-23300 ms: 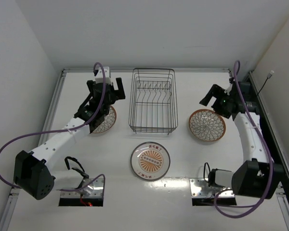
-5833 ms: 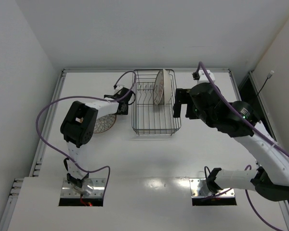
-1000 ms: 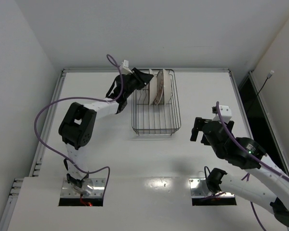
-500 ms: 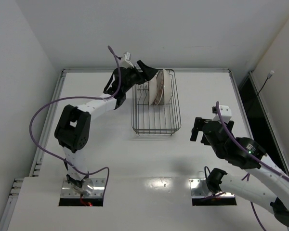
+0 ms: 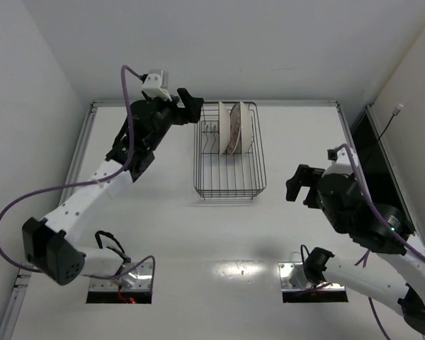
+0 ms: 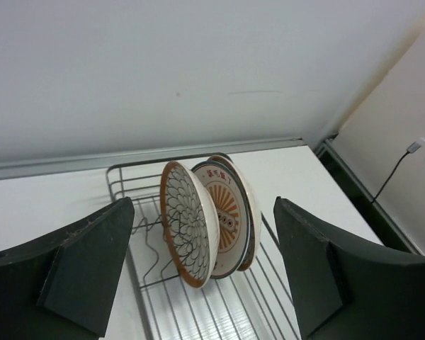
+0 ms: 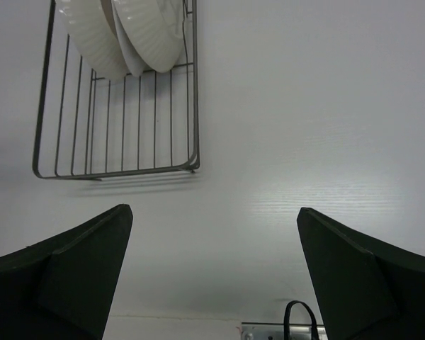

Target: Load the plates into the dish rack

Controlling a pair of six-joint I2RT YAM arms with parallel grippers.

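Left wrist, 3 plates (image 6: 191, 223) upright, dish rack (image 6: 193, 312)

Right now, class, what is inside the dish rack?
Three plates stand on edge: a petal-patterned plate leftmost, the sunburst plate beside it, a third plate, its face hidden behind both.

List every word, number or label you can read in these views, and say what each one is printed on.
Sunburst plate, standing in the dish rack: small red marks above the centre, perhaps writing, too blurred to read.
Nothing else carries readable text.
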